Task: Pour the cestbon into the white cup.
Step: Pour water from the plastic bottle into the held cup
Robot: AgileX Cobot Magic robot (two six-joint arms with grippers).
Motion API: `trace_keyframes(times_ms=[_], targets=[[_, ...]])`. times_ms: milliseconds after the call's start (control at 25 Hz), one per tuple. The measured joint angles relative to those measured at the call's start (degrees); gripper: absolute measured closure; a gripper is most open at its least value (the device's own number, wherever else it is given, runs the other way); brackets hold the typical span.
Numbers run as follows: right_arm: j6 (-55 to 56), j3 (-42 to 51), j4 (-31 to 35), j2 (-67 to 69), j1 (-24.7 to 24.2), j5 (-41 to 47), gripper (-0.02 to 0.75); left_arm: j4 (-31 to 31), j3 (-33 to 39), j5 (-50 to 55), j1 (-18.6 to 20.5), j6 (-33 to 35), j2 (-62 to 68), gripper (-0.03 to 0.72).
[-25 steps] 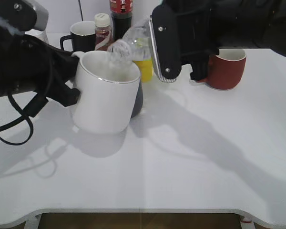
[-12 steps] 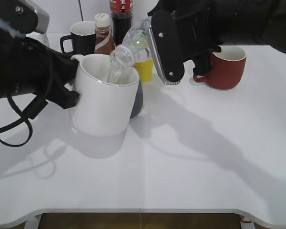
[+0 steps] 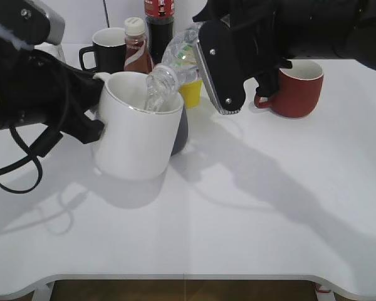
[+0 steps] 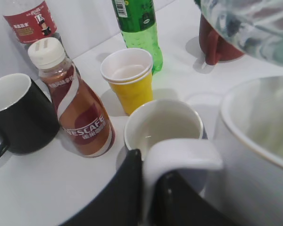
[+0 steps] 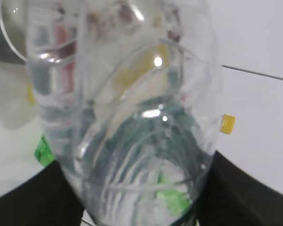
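Over white cup (image 3: 138,125), cestbon (image 3: 170,66) tipped lower.

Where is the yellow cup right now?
In the left wrist view the yellow cup stands on the table, between the brown Nescafe bottle and the green bottle, just behind a grey mug.

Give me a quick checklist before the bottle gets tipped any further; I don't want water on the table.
1. Bottle mouth over the white cup opening: ok; the cestbon neck points down inside the rim.
2. Right gripper grasp on the cestbon: ok, shut around its body.
3. Left gripper steadying the cup: ok, clamped on the handle.
4. Water level in the cup: cannot tell.
5. Spill on the table: ok, none visible.
6. Neighbours: not ok; the grey mug sits right against the cup.
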Motion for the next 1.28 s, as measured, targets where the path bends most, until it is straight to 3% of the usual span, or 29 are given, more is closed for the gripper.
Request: trace_keyframes(times_ms=[840,960,1280], targets=[[-1.7,0.0,0.5,0.0,0.0,-2.0,0.295,0.1,0.0,0.3,0.0,0.0,0.0,0.654],[-0.5,0.0,6.2,0.0,0.0,-2.0,0.295,0.1,0.0,0.3,0.0,0.1,0.0,0.654],[4.3,0.0,34.7,0.0,0.0,1.3,0.295,0.2,0.0,-2.5,0.5,0.2,-0.7,0.654]])
